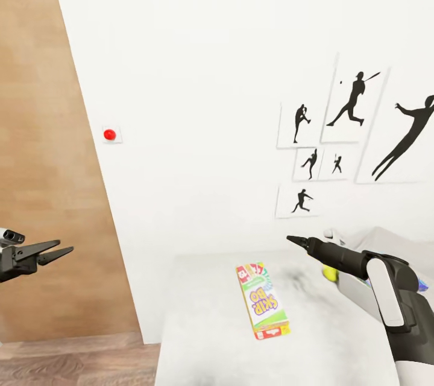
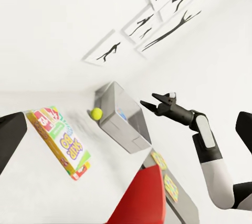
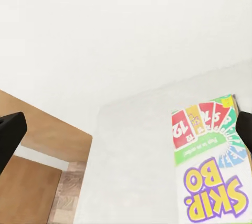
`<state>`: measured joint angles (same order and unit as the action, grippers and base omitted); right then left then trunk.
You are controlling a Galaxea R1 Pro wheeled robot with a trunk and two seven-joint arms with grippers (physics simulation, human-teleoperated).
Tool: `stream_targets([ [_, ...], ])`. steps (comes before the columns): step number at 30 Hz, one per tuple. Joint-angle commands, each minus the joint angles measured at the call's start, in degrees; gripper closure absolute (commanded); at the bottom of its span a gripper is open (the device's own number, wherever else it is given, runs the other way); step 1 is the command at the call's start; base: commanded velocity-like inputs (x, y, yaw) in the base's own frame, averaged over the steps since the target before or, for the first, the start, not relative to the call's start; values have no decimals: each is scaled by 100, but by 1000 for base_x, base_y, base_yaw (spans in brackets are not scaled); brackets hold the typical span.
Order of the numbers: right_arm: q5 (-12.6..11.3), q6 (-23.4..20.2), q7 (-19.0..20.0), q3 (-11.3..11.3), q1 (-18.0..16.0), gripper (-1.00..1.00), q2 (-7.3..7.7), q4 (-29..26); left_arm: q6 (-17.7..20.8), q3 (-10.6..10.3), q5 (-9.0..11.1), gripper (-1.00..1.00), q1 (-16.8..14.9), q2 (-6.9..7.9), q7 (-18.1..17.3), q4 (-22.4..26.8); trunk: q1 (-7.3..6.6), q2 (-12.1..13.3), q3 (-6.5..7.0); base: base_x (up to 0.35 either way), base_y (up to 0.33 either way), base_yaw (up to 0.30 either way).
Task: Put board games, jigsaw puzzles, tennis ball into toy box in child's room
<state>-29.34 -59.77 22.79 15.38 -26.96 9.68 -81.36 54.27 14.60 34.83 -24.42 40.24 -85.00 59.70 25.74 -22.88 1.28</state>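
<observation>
A board game (image 1: 262,300), a long box printed SKIP-BO with a green, red and yellow cover, lies flat on the light grey table (image 1: 199,313). My right gripper (image 1: 294,241) hovers open above the table, just beyond and right of the game, with nothing between its fingers. In the right wrist view the board game (image 3: 210,166) lies below the spread fingers. The tennis ball (image 1: 328,274) peeks out behind my right arm, beside the toy box (image 1: 392,240). In the left wrist view the tennis ball (image 2: 96,113) rests against the toy box (image 2: 123,121), with two jigsaw puzzles (image 2: 159,160) further along. My left gripper (image 1: 65,246) hangs open off the table's left.
A white wall with black ball-player pictures (image 1: 352,102) and a small red button (image 1: 109,134) stands behind the table. A wooden panel (image 1: 48,193) and plank floor (image 1: 78,362) lie to the left. A red object (image 2: 144,197) sits near the puzzles.
</observation>
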Motion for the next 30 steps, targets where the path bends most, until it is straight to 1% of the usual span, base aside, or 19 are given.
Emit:
stream_targets([
  [1,51,-23,59,9,-3,-100,-1,1,60,-2,6,-100,-1,1,-17,-2,5,-4,-1,203,89,-69],
  [9,53,-23,59,2,-3,-100,3,1,58,-2,9,-100,-1,2,-21,-2,5,-4,8,72,29,-33],
  [30,68,-23,47,-28,-3,-100,-1,-1,57,-2,8,-100,-1,-4,-21,-2,5,-4,9,4,2,-2],
])
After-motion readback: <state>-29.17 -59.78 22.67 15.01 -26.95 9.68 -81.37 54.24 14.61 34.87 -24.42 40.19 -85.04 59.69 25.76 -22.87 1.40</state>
